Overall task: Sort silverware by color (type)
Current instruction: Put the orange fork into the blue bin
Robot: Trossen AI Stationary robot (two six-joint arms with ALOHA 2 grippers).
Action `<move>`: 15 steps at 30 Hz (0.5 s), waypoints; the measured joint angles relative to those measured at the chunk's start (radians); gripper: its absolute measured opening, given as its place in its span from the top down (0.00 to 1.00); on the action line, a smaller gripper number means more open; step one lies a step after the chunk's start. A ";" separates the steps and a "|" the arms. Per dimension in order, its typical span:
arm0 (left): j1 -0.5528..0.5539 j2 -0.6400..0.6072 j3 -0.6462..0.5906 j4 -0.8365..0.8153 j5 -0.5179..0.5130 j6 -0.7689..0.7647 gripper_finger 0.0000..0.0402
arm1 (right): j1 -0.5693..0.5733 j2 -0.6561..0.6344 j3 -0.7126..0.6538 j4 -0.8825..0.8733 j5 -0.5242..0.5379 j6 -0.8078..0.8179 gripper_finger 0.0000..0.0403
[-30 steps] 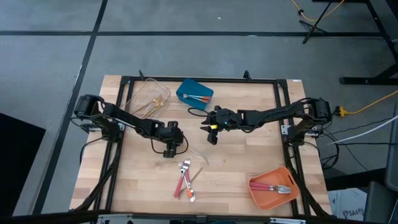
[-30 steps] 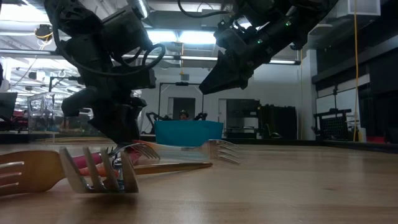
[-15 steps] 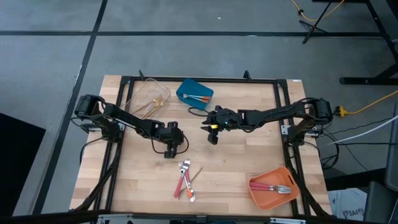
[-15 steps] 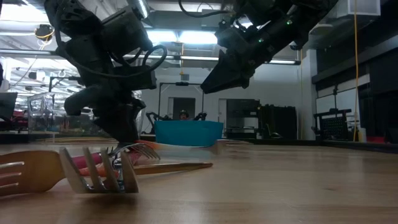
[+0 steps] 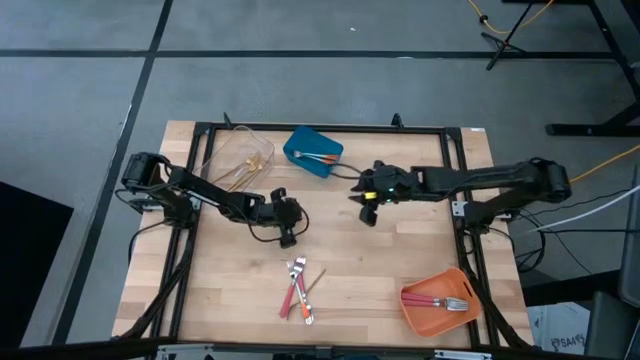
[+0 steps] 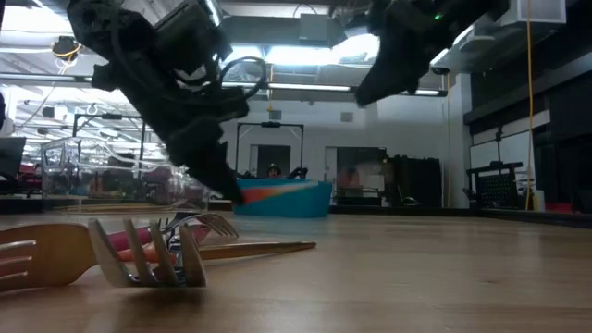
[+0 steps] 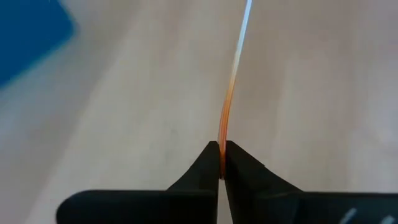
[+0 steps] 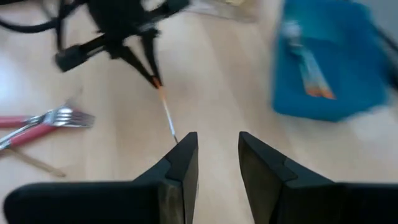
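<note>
My left gripper (image 5: 289,232) stands mid-table, shut on an orange-handled, silver-headed utensil (image 8: 165,111); the left wrist view shows that utensil (image 7: 231,81) edge-on. My right gripper (image 5: 367,212) hangs open to its right, above the table, with nothing between its fingers (image 8: 217,155). Near the front edge lies a pile of silverware (image 5: 298,290): red-handled forks and a gold one, flat on the wood. The blue bin (image 5: 313,150) holds two orange-handled pieces, the clear bin (image 5: 240,160) holds gold ones, and the orange bin (image 5: 437,300) holds red-handled ones. My left gripper pinches the utensil's orange handle (image 7: 224,140) between its two fingertips, which come from above and slant down. The thin handle runs on beyond the fingertips, its silver part (image 7: 244,25) farthest off. Whether the head end rests on the table cannot be told.
A black frame (image 5: 300,128) rims the wooden table top. The three bins stand at the far left, far middle and near right corner. Bare wood (image 5: 400,250) lies between the grippers and the orange bin.
My left gripper has shut on the orange-handled utensil that lay on the table and has shifted a little toward the right edge, raising the handle. My right gripper has drawn back toward the right edge and gone up, staying open.
</note>
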 joint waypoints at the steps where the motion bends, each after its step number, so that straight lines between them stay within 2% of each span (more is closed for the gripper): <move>1: -0.001 0.000 0.000 0.027 -0.037 -0.020 0.99 | 0.000 -0.026 0.000 -0.034 0.034 0.021 0.74; 4: 0.000 0.000 0.000 0.128 -0.163 -0.069 0.99 | 0.000 -0.102 -0.004 -0.114 0.154 0.087 0.74; 8: 0.000 -0.001 0.000 0.265 -0.327 -0.077 0.99 | 0.000 -0.206 -0.059 -0.125 0.284 0.181 0.74; 11: 0.004 -0.001 0.000 0.350 -0.410 -0.077 0.99 | 0.000 -0.273 -0.121 -0.105 0.336 0.236 0.74; 15: 0.017 -0.002 0.001 0.430 -0.438 -0.077 1.00 | -0.001 -0.326 -0.236 0.058 0.336 0.283 0.74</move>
